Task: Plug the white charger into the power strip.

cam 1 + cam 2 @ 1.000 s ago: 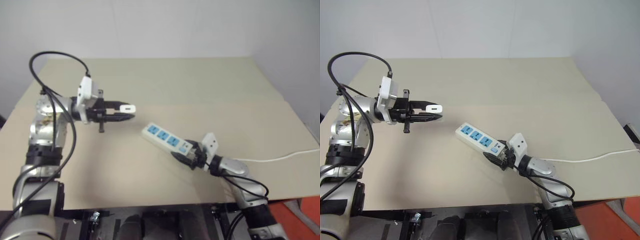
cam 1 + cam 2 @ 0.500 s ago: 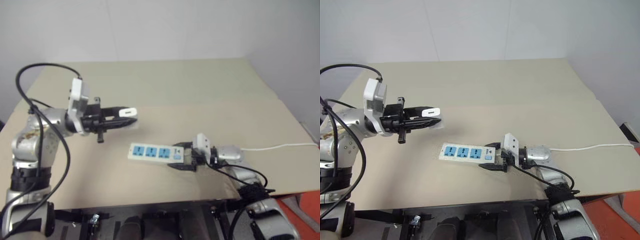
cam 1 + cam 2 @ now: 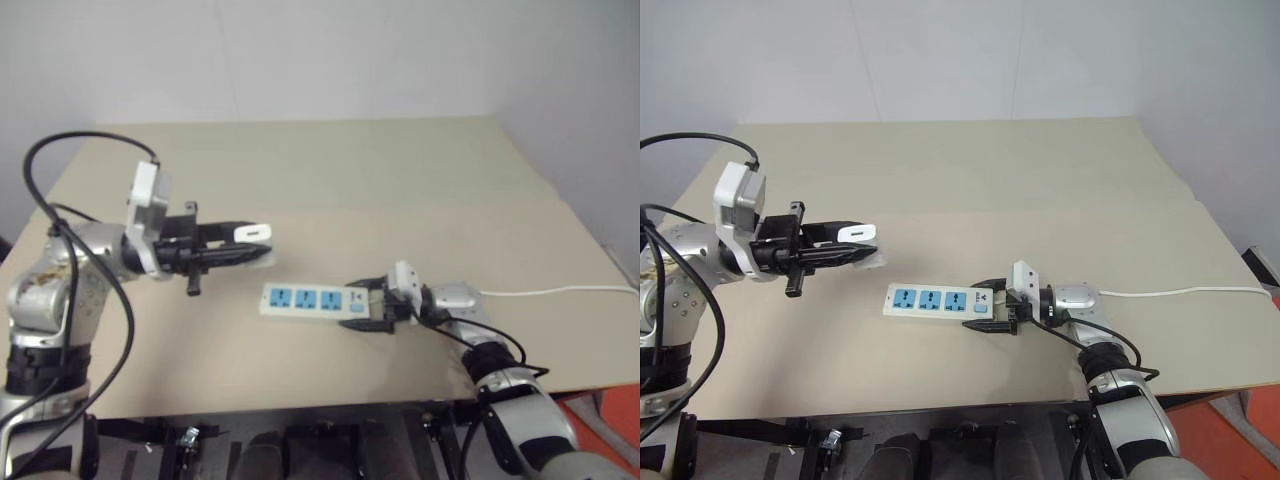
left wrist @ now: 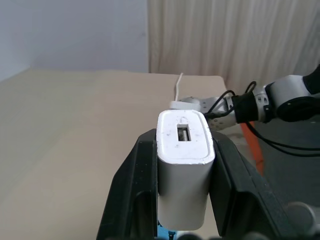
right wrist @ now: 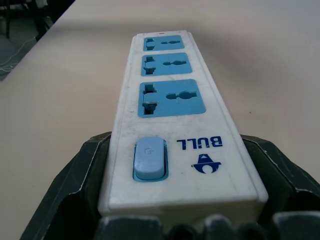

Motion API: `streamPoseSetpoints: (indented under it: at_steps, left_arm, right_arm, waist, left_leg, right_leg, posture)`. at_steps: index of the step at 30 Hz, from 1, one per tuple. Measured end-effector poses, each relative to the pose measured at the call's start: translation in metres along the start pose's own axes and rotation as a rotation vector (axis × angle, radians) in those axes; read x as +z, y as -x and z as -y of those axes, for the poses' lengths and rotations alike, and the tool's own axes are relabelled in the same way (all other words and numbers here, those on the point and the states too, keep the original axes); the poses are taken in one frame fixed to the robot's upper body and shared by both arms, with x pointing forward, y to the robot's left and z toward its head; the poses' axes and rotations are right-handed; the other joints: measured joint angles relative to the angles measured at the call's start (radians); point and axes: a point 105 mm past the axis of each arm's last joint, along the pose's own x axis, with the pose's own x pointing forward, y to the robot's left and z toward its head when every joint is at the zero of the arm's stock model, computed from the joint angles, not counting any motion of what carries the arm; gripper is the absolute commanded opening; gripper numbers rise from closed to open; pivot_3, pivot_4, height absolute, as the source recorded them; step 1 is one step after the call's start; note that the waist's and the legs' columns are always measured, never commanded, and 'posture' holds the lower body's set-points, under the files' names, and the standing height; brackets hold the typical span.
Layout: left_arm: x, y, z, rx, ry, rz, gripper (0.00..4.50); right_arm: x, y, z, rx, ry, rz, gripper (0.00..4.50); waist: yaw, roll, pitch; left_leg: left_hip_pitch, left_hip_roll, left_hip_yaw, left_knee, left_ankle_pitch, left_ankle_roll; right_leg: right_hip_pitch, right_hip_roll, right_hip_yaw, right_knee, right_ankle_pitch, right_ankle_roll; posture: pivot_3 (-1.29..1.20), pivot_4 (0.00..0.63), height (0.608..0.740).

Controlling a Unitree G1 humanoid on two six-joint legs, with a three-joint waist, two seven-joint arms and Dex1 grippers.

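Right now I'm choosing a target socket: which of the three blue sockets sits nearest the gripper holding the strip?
The blue socket right beside the power switch, at the power strip end clamped by the right gripper. The other two lie farther along.

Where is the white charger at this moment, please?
In the head views the white charger is on the left, held above the table between the left gripper's jaws, up-left of the power strip.
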Motion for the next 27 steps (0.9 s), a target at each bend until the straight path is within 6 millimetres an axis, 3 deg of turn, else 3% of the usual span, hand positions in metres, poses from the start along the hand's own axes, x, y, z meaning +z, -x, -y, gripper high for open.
streamPoseSetpoints:
  at_steps: [18,27]
  left_arm:
    - [0.002,-0.005,0.005,-0.028,0.016,0.027,1.01]
    - [-0.015,-0.031,0.014,-0.119,0.112,0.074,1.01]
  right_arm:
    - [0.000,-0.006,-0.015,0.067,-0.028,0.021,3.42]
    - [0.000,-0.008,-0.015,0.069,-0.025,0.021,3.42]
  waist:
    - [-0.012,0.000,0.000]
    - [-0.017,-0.001,0.000]
  left_leg:
    - [0.001,0.000,0.000,-0.003,0.000,0.000]
    - [0.001,0.000,0.000,-0.005,0.000,-0.001]
  right_leg:
    - [0.000,0.000,0.000,-0.002,0.000,0.000]
    - [0.000,0.000,0.000,-0.004,0.000,0.000]
  posture:
    - [0.00,0.150,0.740]
    - [0.00,0.150,0.740]
